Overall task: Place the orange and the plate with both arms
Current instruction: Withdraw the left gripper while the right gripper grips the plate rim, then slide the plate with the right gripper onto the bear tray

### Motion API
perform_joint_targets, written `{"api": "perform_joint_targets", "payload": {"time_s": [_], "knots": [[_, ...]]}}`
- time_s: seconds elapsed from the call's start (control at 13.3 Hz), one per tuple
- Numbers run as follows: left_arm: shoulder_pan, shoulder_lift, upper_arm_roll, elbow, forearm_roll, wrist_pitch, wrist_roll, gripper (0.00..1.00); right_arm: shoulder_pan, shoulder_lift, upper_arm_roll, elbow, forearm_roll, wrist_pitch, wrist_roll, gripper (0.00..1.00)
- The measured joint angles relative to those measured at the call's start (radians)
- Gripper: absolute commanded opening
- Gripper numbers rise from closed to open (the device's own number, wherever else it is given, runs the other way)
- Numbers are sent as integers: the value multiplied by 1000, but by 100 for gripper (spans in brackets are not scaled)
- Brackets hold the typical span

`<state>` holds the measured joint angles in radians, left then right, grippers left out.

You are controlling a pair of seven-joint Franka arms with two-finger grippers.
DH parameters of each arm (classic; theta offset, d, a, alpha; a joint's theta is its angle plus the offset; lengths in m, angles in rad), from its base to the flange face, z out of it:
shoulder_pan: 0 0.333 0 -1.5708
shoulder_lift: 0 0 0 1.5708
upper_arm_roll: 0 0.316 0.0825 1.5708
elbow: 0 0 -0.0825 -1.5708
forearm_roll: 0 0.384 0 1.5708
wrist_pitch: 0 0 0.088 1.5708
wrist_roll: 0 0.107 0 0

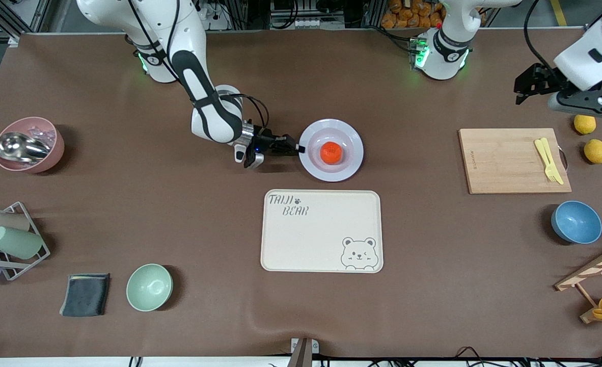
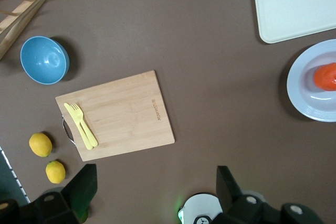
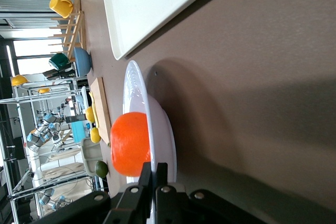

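On the brown desk (image 1: 128, 214), farther from the front camera than the cream tray (image 1: 321, 232), sits the round pale lavender plate (image 1: 349, 137). The small orange (image 1: 331, 152) rests in its sunken centre. The right claw (image 1: 297, 149) is clamped on the plate's rim. The left claw (image 1: 530, 84), jaws apart, waits above the desk's left-arm end.

Bear tray (image 1: 321, 232): I see it cream, flat, mid-desk.
Cutting board (image 1: 514, 160): toward the left arm's end, I see a yellow fork (image 1: 548, 160) on it.
Lemons (image 1: 596, 151): I count two beside the board.
Blue bowl (image 1: 576, 222): farther from me than the board.
Green bowl (image 1: 149, 287): beside a dark cloth (image 1: 85, 294).
Pink bowl (image 1: 29, 145): I see a metal scoop (image 1: 20, 145) in it.
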<state>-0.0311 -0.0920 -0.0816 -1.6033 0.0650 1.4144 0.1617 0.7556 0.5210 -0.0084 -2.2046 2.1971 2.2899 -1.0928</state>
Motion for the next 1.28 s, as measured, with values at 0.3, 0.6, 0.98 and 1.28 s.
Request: {"api": "perform_joint_targets", "payload": {"time_s": [0.3,0.6,0.98,1.28], "knots": [[23,-8,4,11,-21,0,15,100,1,0,2,14,46,-45,1,0],[22,-8,-2,20,-22,0,15,100,1,-24,4,26,81,-55,31,0],[20,-8,-5,47,-22,0,15,100,-1,-69,-3,40,97,-55,82,0],[15,-8,-8,56,-22,0,15,100,-55,-66,-17,97,100,-54,108,0]]}}
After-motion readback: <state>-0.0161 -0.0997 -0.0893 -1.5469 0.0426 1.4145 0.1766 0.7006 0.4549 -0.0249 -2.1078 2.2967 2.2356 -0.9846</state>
